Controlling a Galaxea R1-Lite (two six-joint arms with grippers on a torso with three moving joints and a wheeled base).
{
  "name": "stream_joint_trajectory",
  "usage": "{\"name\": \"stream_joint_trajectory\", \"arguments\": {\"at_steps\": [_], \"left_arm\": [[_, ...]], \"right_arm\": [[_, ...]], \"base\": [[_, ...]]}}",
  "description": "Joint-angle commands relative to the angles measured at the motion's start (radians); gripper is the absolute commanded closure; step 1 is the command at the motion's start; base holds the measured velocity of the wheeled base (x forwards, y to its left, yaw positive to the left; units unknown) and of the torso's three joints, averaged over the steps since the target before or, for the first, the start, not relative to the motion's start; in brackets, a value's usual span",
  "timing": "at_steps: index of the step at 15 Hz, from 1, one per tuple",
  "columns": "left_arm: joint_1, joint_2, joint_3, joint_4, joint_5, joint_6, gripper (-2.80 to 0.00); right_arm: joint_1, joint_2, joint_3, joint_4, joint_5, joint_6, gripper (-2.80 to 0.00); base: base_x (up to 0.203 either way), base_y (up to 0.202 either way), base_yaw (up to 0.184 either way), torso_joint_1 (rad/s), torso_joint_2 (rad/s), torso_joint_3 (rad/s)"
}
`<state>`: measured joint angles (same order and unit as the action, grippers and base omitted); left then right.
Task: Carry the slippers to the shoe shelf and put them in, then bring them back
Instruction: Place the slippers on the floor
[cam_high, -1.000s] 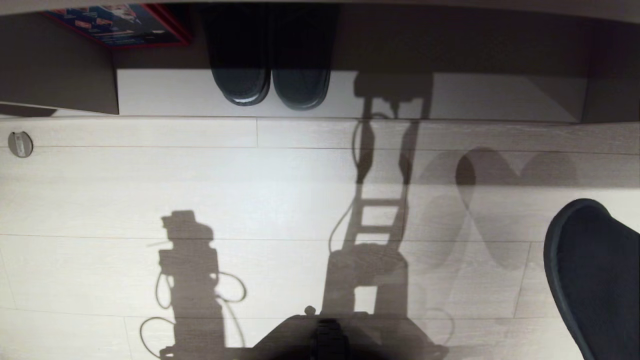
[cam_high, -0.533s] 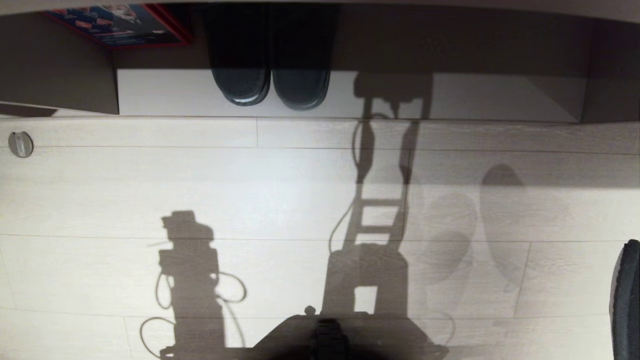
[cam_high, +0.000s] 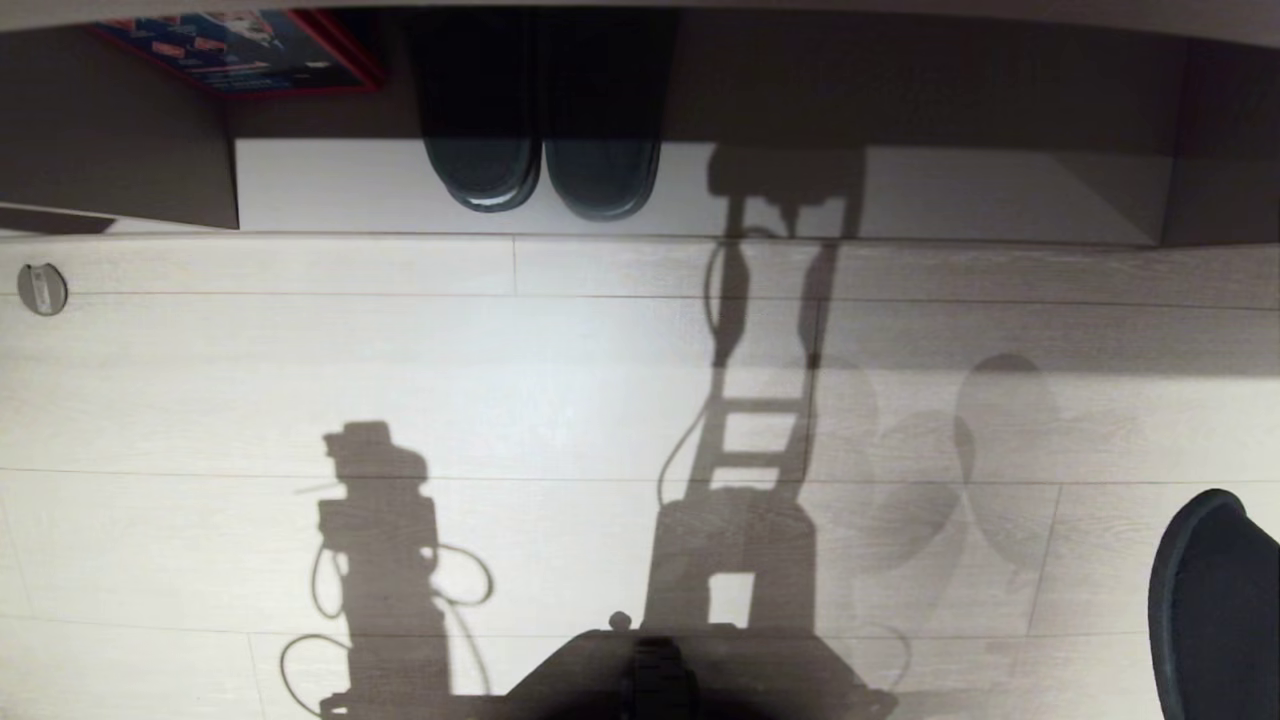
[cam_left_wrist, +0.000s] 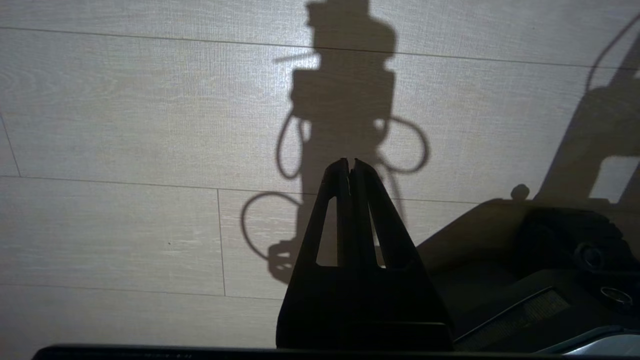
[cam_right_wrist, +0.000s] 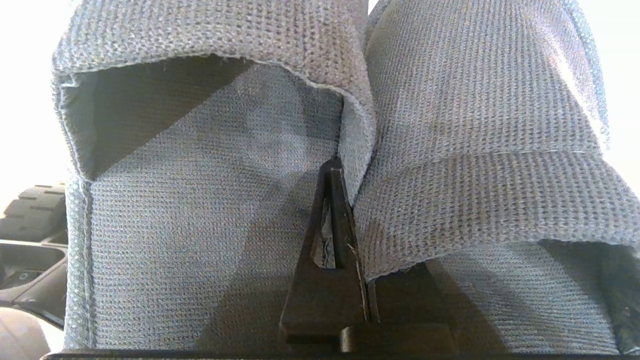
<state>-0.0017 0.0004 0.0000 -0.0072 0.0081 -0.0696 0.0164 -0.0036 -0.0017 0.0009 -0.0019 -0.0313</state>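
The left claw (cam_left_wrist: 350, 167) hangs idle over the bare floor (cam_high: 560, 400), clenched on nothing, well short of the shelf (cam_high: 900, 190). A red-edged box (cam_high: 240, 45) lies in the shelf's left end. Just right of that box a dark pair (cam_high: 540, 160) stands side by side, toes just short of the shelf's front edge; judging by the paler tips, it looks like the other pair rather than the task's own. The rest of the shelf, right of that pair, shows only the robot's shadow.

Far right of the shelf and nearer the robot, one dark sole of the slippers (cam_high: 1215, 600) juts into the head view above the floor. The right claw (cam_right_wrist: 337, 180) is clenched where the two woven bands meet, pinching both slippers together so they hang from it.

As a judgement: the pair is in hand and off the floor, but which leg of the trip this is cannot be told; at least a set-down is left.

The head view gives the shelf, the other pair and where the sole hangs, yet hides both claws. Only the right wrist view shows the grip itself, and only the left wrist view shows the left claw's tips pressed together.
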Motion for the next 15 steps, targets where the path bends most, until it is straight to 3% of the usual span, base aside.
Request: {"name": "stream_joint_trajectory", "arguments": {"at_steps": [1, 15], "left_arm": [[0.000, 0.000, 0.001, 0.000, 0.000, -0.002, 0.00], [0.000, 0.000, 0.000, 0.000, 0.000, -0.004, 0.00]], "right_arm": [[0.000, 0.004, 0.000, -0.001, 0.001, -0.001, 0.00], [0.000, 0.005, 0.000, -0.001, 0.000, -0.007, 0.00]], "base": [[0.000, 0.000, 0.000, 0.006, 0.00, 0.032], [0.000, 0.000, 0.000, 0.003, 0.00, 0.194]]}}
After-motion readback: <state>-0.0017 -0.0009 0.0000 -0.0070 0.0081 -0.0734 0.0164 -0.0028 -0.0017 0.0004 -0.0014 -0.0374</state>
